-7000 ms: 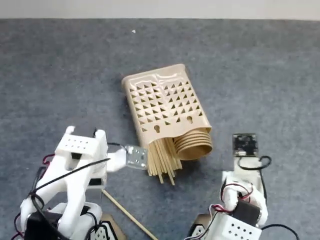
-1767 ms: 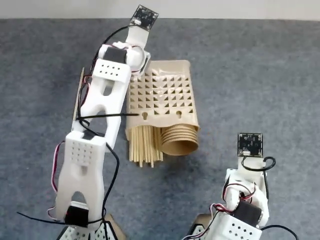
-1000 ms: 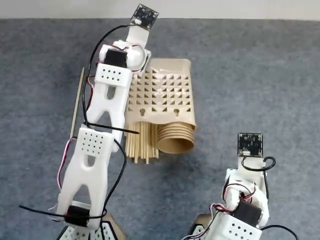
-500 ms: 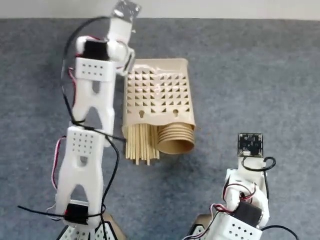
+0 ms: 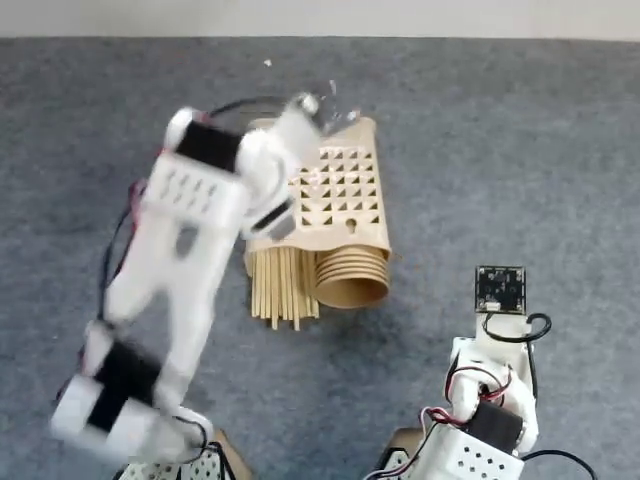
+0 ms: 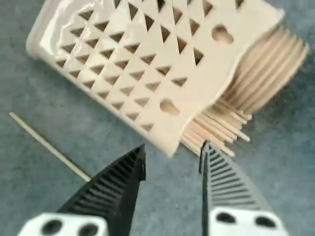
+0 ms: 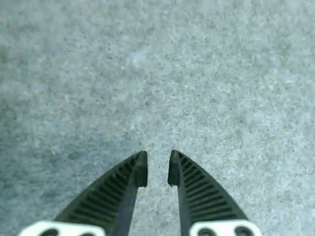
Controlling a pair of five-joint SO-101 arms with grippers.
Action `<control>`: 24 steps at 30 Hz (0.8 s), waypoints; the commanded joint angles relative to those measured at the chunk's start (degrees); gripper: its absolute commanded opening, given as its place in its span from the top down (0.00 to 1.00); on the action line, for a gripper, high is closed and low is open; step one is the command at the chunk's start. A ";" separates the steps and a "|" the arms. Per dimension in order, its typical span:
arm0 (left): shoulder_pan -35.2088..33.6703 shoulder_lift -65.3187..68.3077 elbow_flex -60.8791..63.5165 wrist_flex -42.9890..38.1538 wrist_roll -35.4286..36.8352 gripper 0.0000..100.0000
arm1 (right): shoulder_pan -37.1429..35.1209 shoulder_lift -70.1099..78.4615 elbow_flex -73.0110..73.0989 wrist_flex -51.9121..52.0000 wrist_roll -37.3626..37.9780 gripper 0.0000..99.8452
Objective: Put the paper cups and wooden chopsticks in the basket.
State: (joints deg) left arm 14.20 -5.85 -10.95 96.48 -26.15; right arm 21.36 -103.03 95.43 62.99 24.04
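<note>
The left gripper (image 6: 172, 150) was seen with its jaws partly open and nothing between them. It hung above the grey carpet (image 5: 520, 150), just beside the near edge of the basket (image 6: 147, 64). In the high view the left arm (image 5: 190, 210) was stretched over the left side of the basket (image 5: 340, 190). The right gripper (image 7: 157, 169) was only slightly parted, with a narrow gap and nothing held, and it was pointed at bare carpet at the near right, well apart from the basket.

The basket was lying on its side near the middle of the carpet, with its mouth turned to the near side. A nested stack of paper cups (image 5: 352, 280) was pushed into the right part of the mouth, with its rims sticking out. A bundle of wooden chopsticks (image 5: 283, 290) was placed to the left of the cups, with the ends also sticking out.

One loose chopstick (image 6: 47, 145) was lying flat on the carpet, near the basket but not touching it. The task was therefore judged to be almost finished, with this single stick left to collect. For the next move, the open jaws would have to be brought across the thin stick and lowered close to the carpet before they are closed.

The basket was pale beige plastic with triangular holes in its wall. The cups (image 6: 273, 64) and the bundled sticks (image 6: 221, 130) were a light wood colour.
</note>
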 commanded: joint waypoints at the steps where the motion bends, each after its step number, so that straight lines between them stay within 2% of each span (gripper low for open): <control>1: -2.24 -20.44 22.90 -12.66 -1.23 0.78 | -0.31 -0.22 7.16 -0.66 0.53 0.91; 7: -2.59 -23.60 35.74 -21.98 -9.85 0.73 | -0.31 -0.22 7.16 -0.66 0.53 0.91; 14: -0.22 -23.69 43.21 -30.42 -15.03 0.73 | -0.31 -0.22 7.16 -0.66 0.53 0.91; 24: -0.04 -23.60 53.93 -51.34 -22.59 0.73 | -0.31 -0.22 7.16 -0.66 0.53 0.91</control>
State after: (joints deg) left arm 13.76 -28.18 40.57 52.44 -45.32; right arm 21.36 -103.03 95.43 62.99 24.04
